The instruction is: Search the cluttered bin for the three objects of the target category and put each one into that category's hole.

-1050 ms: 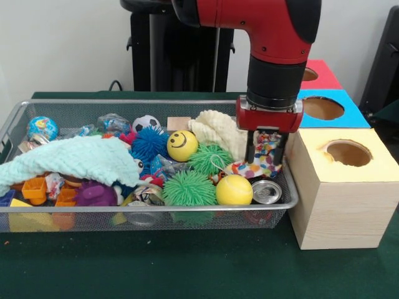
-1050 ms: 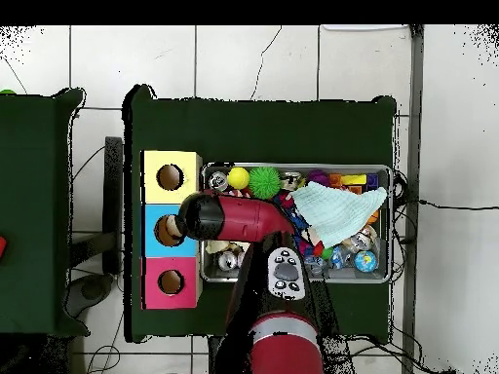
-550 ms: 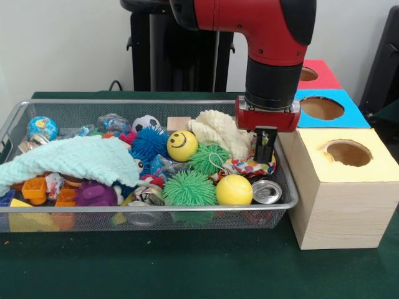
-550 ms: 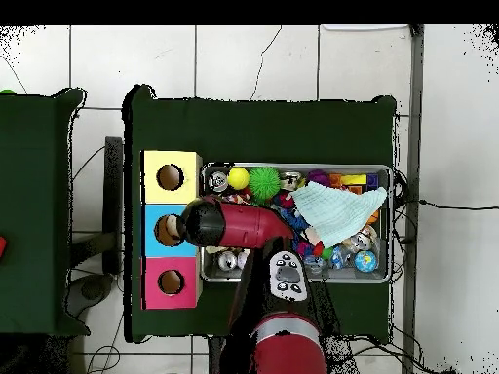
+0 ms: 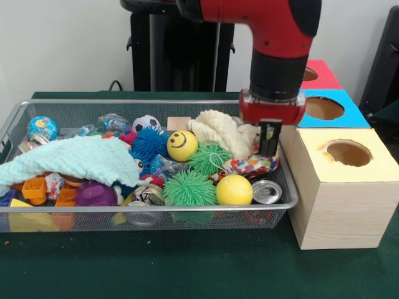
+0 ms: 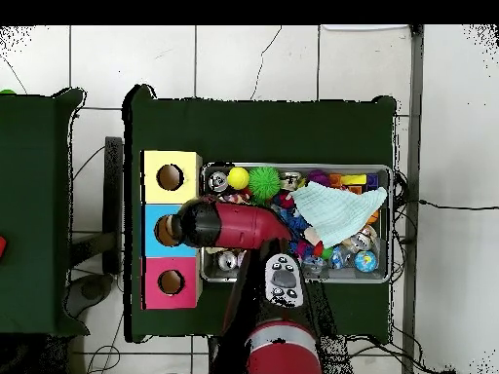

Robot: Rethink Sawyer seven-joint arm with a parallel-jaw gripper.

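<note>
Seemingly early days: the silver wire-mesh bin (image 5: 19,115) is full and nothing shows inside the three box holes. Target category not given; cannot tell which three objects count.

Red and black arm's gripper (image 5: 269,148) hangs over the bin's corner nearest the boxes, fingers drawn close together on something they mostly hide, by the look of it. Directly below lies a multicoloured spotted cloth (image 5: 252,166). Beside it a cream knitted cloth (image 5: 218,129), a silver can end (image 5: 267,191), a plain yellow ball (image 5: 234,189).

Other contents: yellow smiley ball (image 5: 182,145), green spiky balls (image 5: 189,188), blue spiky ball (image 5: 148,143), small football (image 5: 146,123), mint knitted cloth (image 5: 68,159) draped over purple and orange plastic pieces.

Boxes: yellow-topped wooden box (image 5: 341,187) touching the bin's end, blue-topped box (image 5: 324,108) next, red-topped box (image 5: 315,74) farthest. Overhead view puts the arm's wrist over the bin edge, beside the blue box.

Room: gripper sits close to the bin's end wall and the yellow box's side; little lateral slack there. Judged clear upward. Green table (image 5: 187,268) bare in front.
</note>
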